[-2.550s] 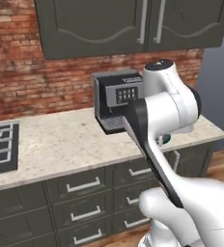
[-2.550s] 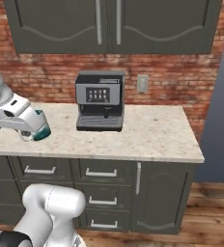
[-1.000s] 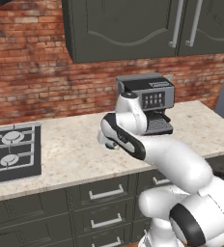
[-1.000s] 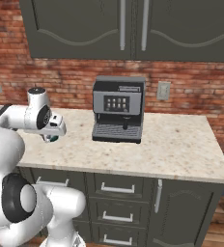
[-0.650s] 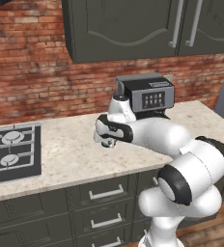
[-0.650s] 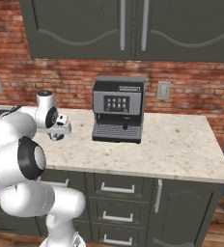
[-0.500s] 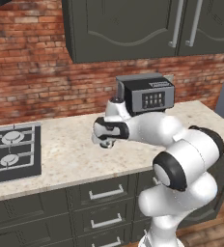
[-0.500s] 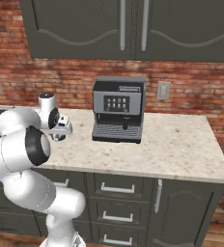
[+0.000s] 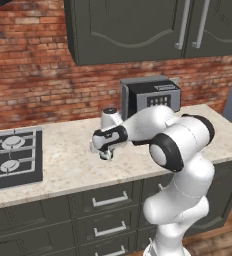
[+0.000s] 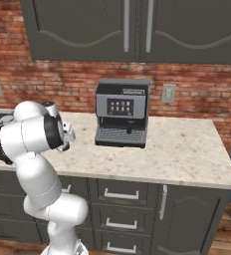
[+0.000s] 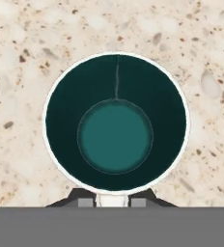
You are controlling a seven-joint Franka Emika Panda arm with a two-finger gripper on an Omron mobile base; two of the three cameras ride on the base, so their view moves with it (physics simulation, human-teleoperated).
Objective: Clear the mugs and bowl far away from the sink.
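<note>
My gripper [image 9: 105, 150] is shut on the silvery-white mug [image 9: 106, 155] and holds it upright, low over the speckled beige counter [image 9: 68, 167], between the stovetop and the coffee machine. From above, the mug [image 11: 115, 130] shows its dark teal inside and thin white rim. My gripper [image 11: 111, 200] clamps the mug's white handle. From the right, the gripper [image 10: 67, 135] peeks out beside my white forearm. I cannot tell whether the mug's base touches the counter. The green mug, the bowl and the sink are out of view.
A black gas stovetop [image 9: 10, 157] lies at the counter's left end. A dark coffee machine [image 9: 150, 97] stands against the brick wall to the right of the mug, also seen as coffee machine [image 10: 122, 118]. Dark cabinets hang overhead. Bare counter stretches right [image 10: 187, 154].
The base drove earlier, then held still over the last second. The gripper has carried the mug left and down toward the counter, away from the coffee machine.
</note>
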